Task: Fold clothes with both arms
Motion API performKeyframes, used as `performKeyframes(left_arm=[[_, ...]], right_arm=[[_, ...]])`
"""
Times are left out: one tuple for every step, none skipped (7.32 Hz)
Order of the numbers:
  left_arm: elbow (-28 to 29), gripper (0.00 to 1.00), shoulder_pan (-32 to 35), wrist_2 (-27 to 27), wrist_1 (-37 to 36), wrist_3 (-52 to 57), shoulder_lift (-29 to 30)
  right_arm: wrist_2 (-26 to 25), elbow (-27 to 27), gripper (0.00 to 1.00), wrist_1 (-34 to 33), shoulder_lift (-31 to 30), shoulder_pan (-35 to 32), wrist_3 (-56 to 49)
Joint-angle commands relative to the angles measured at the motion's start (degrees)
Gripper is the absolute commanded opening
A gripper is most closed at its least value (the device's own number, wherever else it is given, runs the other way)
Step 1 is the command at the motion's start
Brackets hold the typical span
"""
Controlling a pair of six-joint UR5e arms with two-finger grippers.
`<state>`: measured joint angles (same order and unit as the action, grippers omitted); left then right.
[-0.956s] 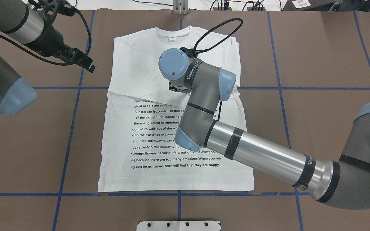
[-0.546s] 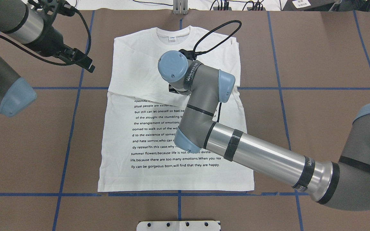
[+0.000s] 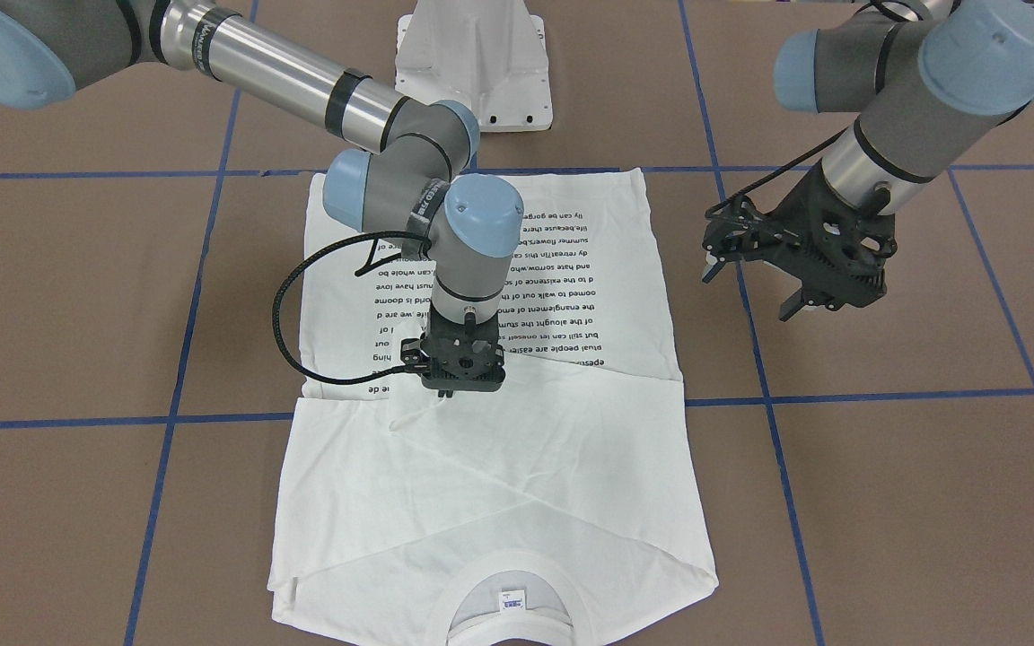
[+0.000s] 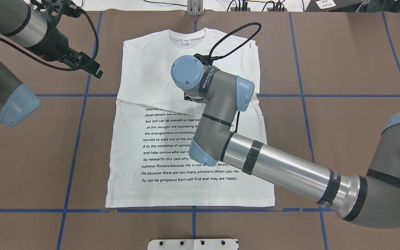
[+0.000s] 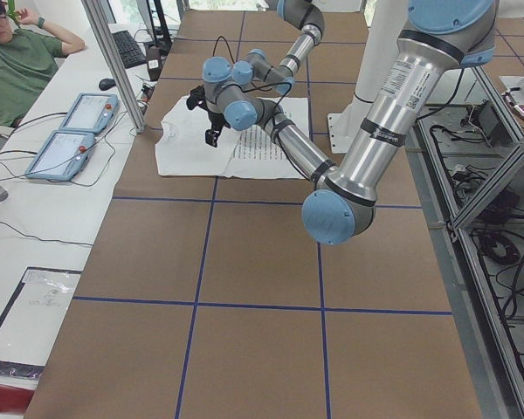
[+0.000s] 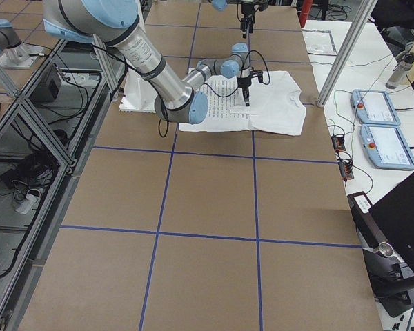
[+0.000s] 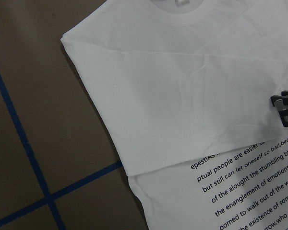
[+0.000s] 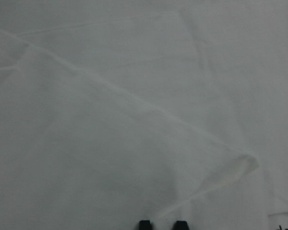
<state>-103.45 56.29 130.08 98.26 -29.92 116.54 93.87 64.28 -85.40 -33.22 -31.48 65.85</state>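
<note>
The shirt (image 4: 186,187) lies flat on the brown table (image 4: 342,52) in the middle of the overhead view. Its collar is at the top of the frame and its hem at the bottom, with both sleeves folded in across the chest. Black text (image 4: 165,146) covers the lower half. There the right arm (image 4: 283,166) hides the line ends and whatever is under its wrist.

The front-facing view fills that gap. The right gripper (image 3: 447,392) points straight down at mid-shirt, where the text meets the folded sleeves. I cannot tell whether it touches the cloth. This view also shows the collar (image 3: 506,565) and neck label (image 3: 508,599) plainly at bottom centre.

The right wrist view shows the fingertips (image 8: 144,224). They are two black tips at the bottom edge with a narrow gap between them; plain white cloth shows in the gap and nothing is pinched. A sleeve cuff (image 8: 245,167) lies at the lower right of that frame, its edge running down to between the tips.

The left gripper (image 3: 750,289) hangs over bare table at the right of the front-facing frame, beside the shirt and clear of it. Its fingers are spread wide and empty. The overhead view has it side-on at upper left, where the spread is hard to read. The left wrist view shows none of its own fingers. It shows a folded shoulder, blue tape (image 7: 23,138) and a bit of the right gripper at the right edge.

The exterior left view alone shows a person (image 5: 17,61) seated at upper left, by two tablets (image 5: 89,112).
</note>
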Motion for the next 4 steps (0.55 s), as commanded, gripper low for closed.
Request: performKeyframes(left_arm=[[0.0,1.0,0.0,0.0,0.1,-0.1,0.0],[-0.1,1.0,0.0,0.0,0.1,-0.1,0.0],[0.0,1.0,0.0,0.0,0.1,-0.1,0.1],[-0.1,1.0,0.0,0.0,0.1,-0.2,0.2]], right_arm=[[0.3,0.8,0.0,-0.3,-0.1,-0.2,-0.2],[0.3,2.5,0.0,-0.4,-1.8,-0.6,-0.3],[0.5,6.4,0.0,-0.5,-5.3,-1.3,-0.9],[0.7,9.3,0.0,-0.6,-8.1,-1.8,-1.9]])
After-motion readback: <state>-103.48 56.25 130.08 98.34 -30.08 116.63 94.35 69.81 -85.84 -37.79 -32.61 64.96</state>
